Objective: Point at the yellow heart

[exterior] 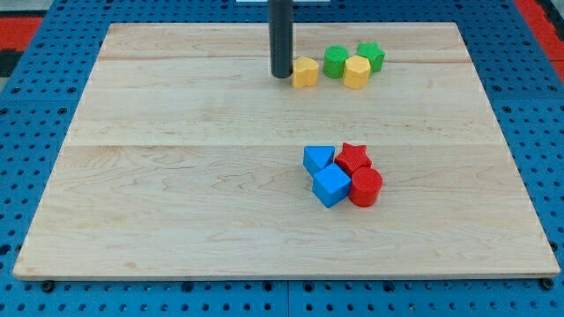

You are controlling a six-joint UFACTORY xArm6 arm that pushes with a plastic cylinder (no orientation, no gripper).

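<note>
Near the desk's (176,176) top edge: my tip (281,76) just left of the yellow heart (305,72), seemingly touching. Heart's pointing direction and long axis impossible to tell. Further right, green cylinder (336,62), yellow hexagon (357,72), green star (371,56). No jaws present.

The light is bright and even over the whole tabletop (176,176), with no shiny glare. The blocks only make small, soft shadows right under them. Everything looks sharp, and the edges look straight.
</note>
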